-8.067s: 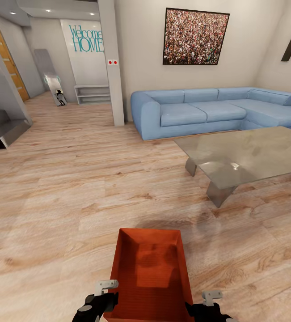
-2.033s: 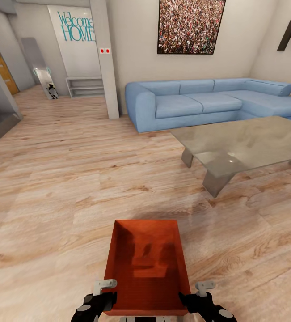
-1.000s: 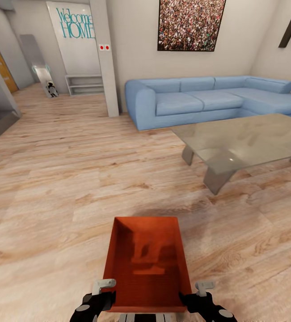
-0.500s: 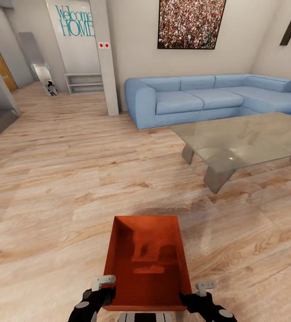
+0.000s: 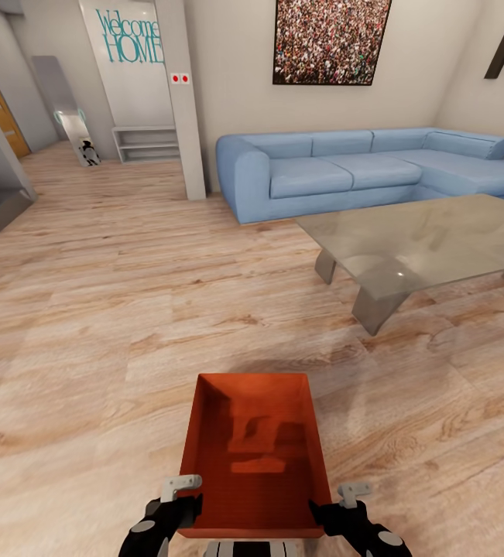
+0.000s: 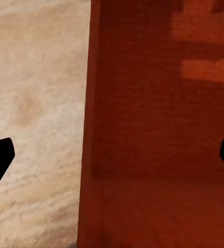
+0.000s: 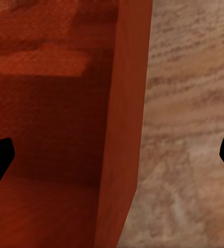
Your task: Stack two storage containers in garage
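Bin (image 5: 253, 452) over wood floor (image 5: 89, 325), its near corners between the fingers of each gripper. Left gripper (image 5: 176, 512) fingers spread, straddling the bin's left wall; right gripper (image 5: 337, 514) likewise on right wall. Can't tell if pads touch. Sofa (image 5: 344, 174) and table (image 5: 422, 244) well ahead.

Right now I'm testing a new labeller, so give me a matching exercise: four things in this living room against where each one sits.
Things:
1. storage container
2. sofa
3. coffee table
4. crowd picture

Places:
A. on the wall above the sofa
B. against the back wall
C. low in front of the robot, over the wood floor
D. between the sofa and the robot, to the right

Pairs: 1-C, 2-B, 3-D, 4-A
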Tool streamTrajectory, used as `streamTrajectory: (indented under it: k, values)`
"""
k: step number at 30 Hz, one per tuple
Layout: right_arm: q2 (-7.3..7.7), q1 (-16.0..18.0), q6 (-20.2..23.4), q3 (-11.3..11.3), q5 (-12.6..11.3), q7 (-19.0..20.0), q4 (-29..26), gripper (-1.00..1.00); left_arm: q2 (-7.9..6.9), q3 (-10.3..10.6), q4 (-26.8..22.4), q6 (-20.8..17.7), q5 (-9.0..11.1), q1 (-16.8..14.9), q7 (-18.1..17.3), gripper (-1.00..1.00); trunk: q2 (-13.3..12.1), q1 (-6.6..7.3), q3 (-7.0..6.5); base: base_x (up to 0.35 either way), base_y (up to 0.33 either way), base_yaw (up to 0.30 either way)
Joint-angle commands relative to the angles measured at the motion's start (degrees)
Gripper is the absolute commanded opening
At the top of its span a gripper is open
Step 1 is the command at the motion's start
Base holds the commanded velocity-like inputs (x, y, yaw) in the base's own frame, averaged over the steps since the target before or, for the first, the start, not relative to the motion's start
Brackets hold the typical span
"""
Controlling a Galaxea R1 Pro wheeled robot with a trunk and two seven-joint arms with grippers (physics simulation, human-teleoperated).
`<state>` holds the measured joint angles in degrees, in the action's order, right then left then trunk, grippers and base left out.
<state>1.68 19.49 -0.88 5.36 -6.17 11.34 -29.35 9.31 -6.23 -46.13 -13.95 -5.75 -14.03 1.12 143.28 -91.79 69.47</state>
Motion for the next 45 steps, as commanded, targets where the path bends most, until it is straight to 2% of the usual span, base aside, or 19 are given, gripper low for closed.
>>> streamTrajectory:
  k: [1,13,17,18,19,45]
  values:
    - [0.07,0.03,-0.09,0.36,-0.6,0.0,0.01,1.0,0.06,-0.19,-0.1,-0.29,-0.58,-0.01,-0.13,1.0,0.02,0.01,0.04,0.0,0.0,0.0]
    - [0.07,0.03,-0.09,0.36,-0.6,0.0,0.0,1.0,-0.17,-0.19,-0.1,-0.38,-0.73,-0.01,-0.49,1.0,0.02,0.01,0.04,0.0,0.0,0.0]
    - [0.07,0.03,-0.09,0.36,-0.6,0.0,0.0,1.0,-0.65,-0.19,-0.1,-0.38,-0.75,-0.03,-0.43,1.0,0.02,0.01,0.04,0.0,0.0,0.0]
    - [0.07,0.03,-0.09,0.36,-0.6,0.0,0.0,1.0,-0.84,-0.19,-0.1,-0.38,-0.75,-0.03,-0.43,-1.0,0.02,0.01,0.04,0.0,0.0,0.0]
    - [0.07,0.03,-0.09,0.36,-0.6,0.0,0.0,-1.0,-1.03,-0.2,-0.1,-0.38,-0.76,-0.02,-0.42,-1.0,0.02,0.01,0.04,0.0,0.0,0.0]
    - [0.07,0.03,-0.09,0.36,-0.42,0.0,0.07,-1.0,-1.14,-0.26,-0.1,-0.29,-0.67,-0.02,-0.42,-1.0,0.02,0.01,0.04,0.0,0.0,0.0]
